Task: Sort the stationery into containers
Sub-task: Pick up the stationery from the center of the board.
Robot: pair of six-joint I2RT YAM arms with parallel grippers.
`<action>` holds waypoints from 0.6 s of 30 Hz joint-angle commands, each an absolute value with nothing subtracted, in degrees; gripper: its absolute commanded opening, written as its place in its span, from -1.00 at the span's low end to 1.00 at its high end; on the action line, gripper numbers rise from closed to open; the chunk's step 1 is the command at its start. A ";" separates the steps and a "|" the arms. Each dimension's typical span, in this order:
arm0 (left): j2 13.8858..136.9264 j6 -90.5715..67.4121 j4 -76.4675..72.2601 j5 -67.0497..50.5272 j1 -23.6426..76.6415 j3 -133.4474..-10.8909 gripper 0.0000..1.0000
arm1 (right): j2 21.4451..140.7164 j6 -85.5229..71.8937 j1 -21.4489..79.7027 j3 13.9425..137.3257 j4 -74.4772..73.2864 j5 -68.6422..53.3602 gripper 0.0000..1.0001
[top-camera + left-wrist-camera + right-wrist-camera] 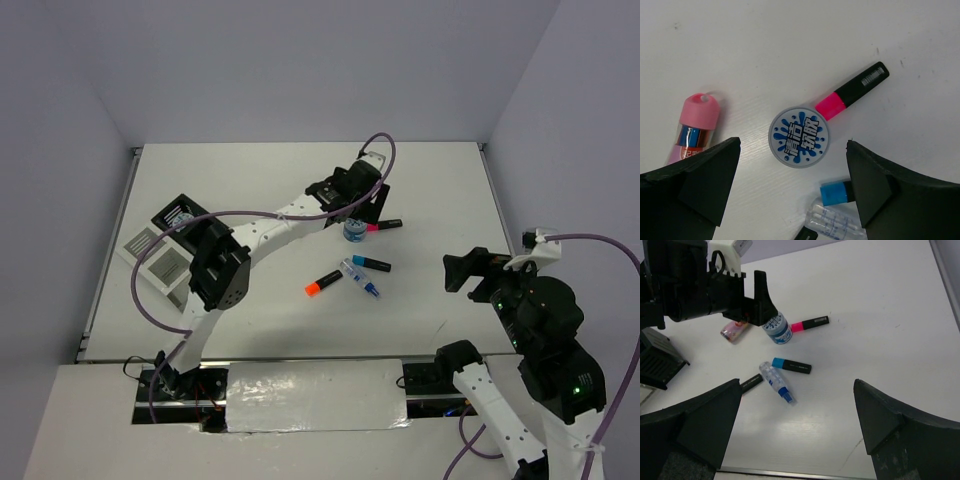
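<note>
A round blue-white roll (799,137) stands upright on the table, directly below my open left gripper (793,141). A pink-capped black marker (852,91) touches the roll's right side. A pink-tan cylinder (694,129) lies to its left. Nearer the arms lie a blue-capped marker (372,264), a clear tube with a blue tip (360,278) and an orange-capped marker (323,283). The containers (165,250) sit at the table's left edge. My right gripper (465,270) hovers open and empty at the right, away from the items.
The left arm (260,235) reaches diagonally from the near left to the table's middle, with a purple cable looping above it. The black box (178,215) joins the white-grey slotted box (160,265). White walls enclose the table on three sides.
</note>
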State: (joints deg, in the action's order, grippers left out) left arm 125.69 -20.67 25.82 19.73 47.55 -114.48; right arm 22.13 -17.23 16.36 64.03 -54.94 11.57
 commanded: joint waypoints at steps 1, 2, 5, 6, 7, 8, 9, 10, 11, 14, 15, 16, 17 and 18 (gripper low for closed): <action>127.00 -17.67 25.23 22.33 47.46 -116.11 0.99 | 22.41 -15.64 16.70 63.02 -53.53 9.14 0.99; 127.26 -17.49 25.22 21.02 47.46 -116.02 0.99 | 22.41 -15.56 16.70 62.67 -53.26 8.62 0.99; 127.88 -17.75 24.70 17.86 47.46 -115.49 0.99 | 22.76 -15.47 16.70 61.79 -52.56 7.74 0.99; 127.71 -17.67 24.18 16.97 47.46 -115.05 0.99 | 22.76 -15.38 16.70 61.61 -52.47 7.47 0.99; 127.44 -17.58 23.56 16.09 47.46 -113.74 0.99 | 23.02 -15.38 16.61 61.44 -52.30 7.30 0.99; 127.18 -17.32 21.73 14.95 47.46 -112.77 0.99 | 23.11 -15.38 16.70 61.26 -52.21 7.12 0.99; 127.09 -17.23 21.27 14.94 47.46 -112.15 0.98 | 23.38 -15.29 16.70 61.26 -52.21 6.60 0.99; 127.35 -17.23 21.36 15.20 47.46 -112.32 0.99 | 23.38 -15.21 16.70 61.17 -52.12 6.24 0.99; 128.22 -17.14 22.14 15.47 47.46 -112.76 0.99 | 23.38 -15.12 16.61 61.17 -52.03 6.07 0.99; 129.98 -16.70 23.55 16.61 47.46 -114.87 0.99 | 23.38 -14.68 16.70 61.08 -51.77 5.28 0.99; 130.25 -16.61 23.64 16.61 47.46 -115.31 0.99 | 23.29 -14.50 16.70 61.08 -51.59 4.84 0.99; 130.43 -16.35 23.56 16.70 47.46 -115.40 0.99 | 23.29 -14.41 16.70 61.00 -51.68 4.66 0.99; 130.95 -16.17 23.64 16.87 47.46 -115.75 0.99 | 23.29 -14.33 16.70 60.91 -51.59 4.48 0.99; 131.31 -16.17 23.99 17.05 47.46 -116.19 0.99 | 23.38 -14.33 16.61 60.82 -51.59 4.31 0.99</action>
State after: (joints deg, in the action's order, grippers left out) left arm 129.43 -17.87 24.47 16.64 47.35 -113.19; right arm 22.46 -15.53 16.36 61.39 -54.06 5.74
